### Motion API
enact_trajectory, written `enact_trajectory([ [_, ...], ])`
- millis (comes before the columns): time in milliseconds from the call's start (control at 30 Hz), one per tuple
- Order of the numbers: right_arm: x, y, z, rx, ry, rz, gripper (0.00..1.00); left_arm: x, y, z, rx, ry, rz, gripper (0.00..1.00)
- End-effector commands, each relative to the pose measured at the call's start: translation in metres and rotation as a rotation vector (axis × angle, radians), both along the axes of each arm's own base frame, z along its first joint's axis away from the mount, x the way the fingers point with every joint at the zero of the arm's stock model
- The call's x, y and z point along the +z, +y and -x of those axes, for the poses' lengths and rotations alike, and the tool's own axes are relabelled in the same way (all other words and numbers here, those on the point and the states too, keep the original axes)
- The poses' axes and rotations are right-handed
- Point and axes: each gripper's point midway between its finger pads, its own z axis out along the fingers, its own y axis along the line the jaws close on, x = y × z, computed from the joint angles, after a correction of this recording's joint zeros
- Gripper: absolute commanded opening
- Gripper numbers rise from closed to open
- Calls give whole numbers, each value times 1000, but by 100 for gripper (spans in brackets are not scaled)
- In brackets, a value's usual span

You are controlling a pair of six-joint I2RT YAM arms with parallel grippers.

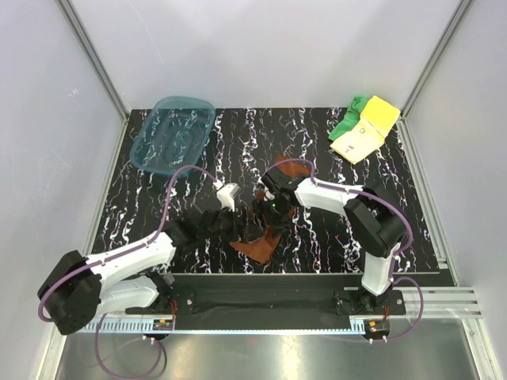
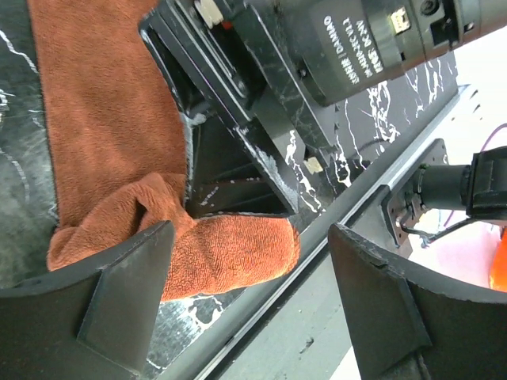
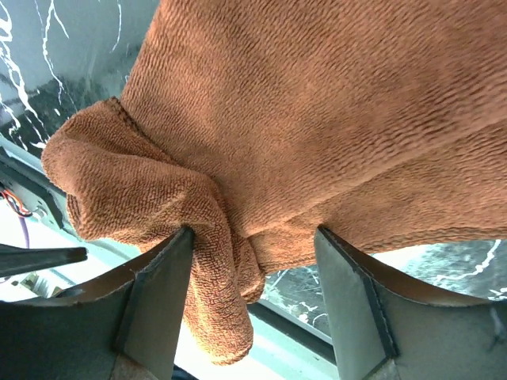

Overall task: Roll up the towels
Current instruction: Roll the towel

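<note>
The left gripper [image 2: 249, 233] and right gripper [image 3: 253, 233] crowded each other over the rust-brown cloth towel [image 1: 260, 247]. A translucent teal plastic tray [image 1: 158, 154] blocked the far-left corner; a pale yellow cloth towel [image 1: 366, 131] and a bright green cloth towel [image 1: 346, 123] blocked the far-right.

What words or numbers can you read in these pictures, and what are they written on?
"DAMIAO": white print, upside down, on the black arm housing in the left wrist view.
The other print lines on that housing are too blurred to read.
The dark marks on the pale yellow towel are too small to read.
The rust-brown towel has no writing.
</note>
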Motion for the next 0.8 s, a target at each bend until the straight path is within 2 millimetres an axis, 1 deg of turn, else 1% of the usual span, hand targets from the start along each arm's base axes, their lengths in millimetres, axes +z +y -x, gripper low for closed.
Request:
enact_trajectory([
  [0,5,-2,-23,-13,-66,15,70,18,-16,-1,-50,-45,93,84],
  [100,4,-3,-30,-18,-72,16,70,14,-15,1,-48,-38,101,84],
  [133,3,-4,-32,-23,-73,19,70,6,-13,2,-47,-30,86,84],
  [200,3,-3,-35,-21,-77,15,71,1,-13,0,-38,-30,82,84],
  [233,3,-3,-37,-26,-82,19,71,-3,-13,0,-37,-25,74,84],
  [267,3,-4,-38,-27,-84,23,71,-12,-12,-1,-30,-7,55,84],
  [300,3,-5,-40,-28,-87,29,71,-14,-13,-3,-23,-6,54,84],
  [333,4,-8,-42,-33,-95,39,71,-19,-13,-3,-21,0,49,84],
  [367,4,-10,-43,-36,-97,41,72,-28,-12,-3,-18,19,32,84],
  [400,6,-12,-45,-36,-105,43,72,-28,-14,-6,-13,10,41,83],
  [500,15,-20,-48,-48,-120,51,72,-38,-16,-9,-5,18,34,83],
  [600,31,-27,-47,-57,-146,61,73,-44,-17,-14,0,30,21,82],
  [633,43,-32,-46,-66,-170,67,73,-43,-19,-15,-3,30,27,82],
  [700,56,-41,-44,-82,-203,81,74,-42,-20,-14,-11,29,34,82],
  [733,72,-50,-46,-101,-255,93,74,-42,-19,-13,-12,31,35,82],
  [767,79,-56,-46,-112,-282,104,74,-41,-19,-13,-10,31,34,82],
])
